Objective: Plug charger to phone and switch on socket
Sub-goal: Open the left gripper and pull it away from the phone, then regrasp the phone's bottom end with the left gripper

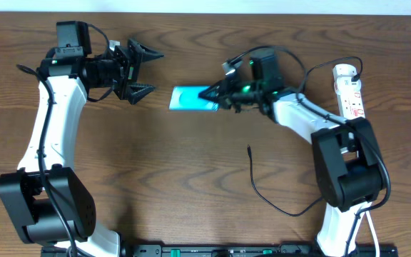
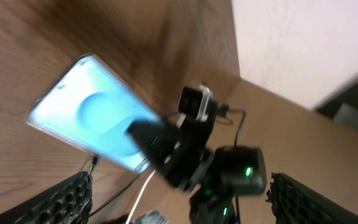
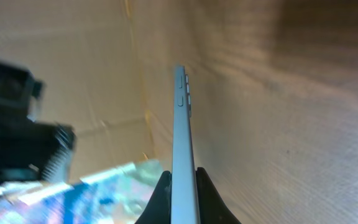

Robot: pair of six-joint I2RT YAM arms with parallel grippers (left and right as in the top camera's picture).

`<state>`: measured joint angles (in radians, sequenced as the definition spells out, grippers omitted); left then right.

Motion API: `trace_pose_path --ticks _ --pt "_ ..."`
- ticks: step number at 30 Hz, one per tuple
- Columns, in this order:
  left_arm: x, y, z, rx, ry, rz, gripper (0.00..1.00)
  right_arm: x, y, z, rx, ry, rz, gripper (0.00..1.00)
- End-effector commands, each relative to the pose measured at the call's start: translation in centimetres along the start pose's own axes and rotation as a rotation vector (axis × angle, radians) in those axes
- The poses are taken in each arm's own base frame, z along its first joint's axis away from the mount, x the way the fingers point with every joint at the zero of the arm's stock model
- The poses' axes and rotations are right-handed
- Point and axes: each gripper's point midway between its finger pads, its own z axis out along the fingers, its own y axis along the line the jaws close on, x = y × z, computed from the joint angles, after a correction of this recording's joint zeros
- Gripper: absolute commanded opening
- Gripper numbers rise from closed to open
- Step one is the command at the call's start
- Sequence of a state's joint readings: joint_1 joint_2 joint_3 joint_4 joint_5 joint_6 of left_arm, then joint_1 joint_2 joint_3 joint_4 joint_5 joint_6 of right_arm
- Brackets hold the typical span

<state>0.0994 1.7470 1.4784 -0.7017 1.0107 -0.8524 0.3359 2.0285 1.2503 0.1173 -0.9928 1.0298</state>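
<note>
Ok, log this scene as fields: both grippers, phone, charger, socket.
left gripper: open, empty, left of the phone
right gripper: shut on the phone's right end
phone: screen lit, facing up, nothing plugged in
charger: lying loose on the table, plug tip free, apart from the phone
socket: far right, behind the right arm; switch state too small to tell

phone (image 1: 186,98): turquoise screen up, pinched by right claw (image 1: 211,95) | charger (image 1: 252,168): black, tip unplugged | socket (image 1: 349,89): white, far right

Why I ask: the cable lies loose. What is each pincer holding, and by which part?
Right pincer pinches the phone by one short end; left pincer is open, empty.
</note>
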Motion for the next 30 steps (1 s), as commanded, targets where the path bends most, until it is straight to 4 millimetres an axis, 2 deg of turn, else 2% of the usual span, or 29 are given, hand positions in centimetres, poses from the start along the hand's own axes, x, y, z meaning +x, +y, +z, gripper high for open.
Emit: trace_pose_path --ticks 1,4,9,18,25,30 --pt "0.9 -0.8 -0.3 0.057 0.054 0.119 0.91 -2.3 1.7 -1.8 -0.06 -0.053 0.166 0.01" --pt "0.9 -0.9 -0.3 0.058 0.054 0.147 0.91 -3.2 2.6 -2.1 -0.096 -0.083 0.268 0.01" --pt "1.6 -1.3 -0.2 0.08 0.084 0.175 0.91 -4.2 5.6 -1.4 -0.19 -0.129 0.394 0.02" --pt "2.2 -1.5 0.4 0.077 0.099 0.178 0.91 -3.2 12.8 -0.6 -0.414 -0.125 0.317 0.02" --pt "2.2 -1.4 0.7 0.067 0.098 0.154 0.91 -0.7 14.2 1.6 -0.427 -0.076 0.291 0.01" --pt "2.1 -2.3 1.4 0.076 0.082 0.179 0.91 0.9 14.9 2.9 -0.436 -0.05 0.275 0.01"
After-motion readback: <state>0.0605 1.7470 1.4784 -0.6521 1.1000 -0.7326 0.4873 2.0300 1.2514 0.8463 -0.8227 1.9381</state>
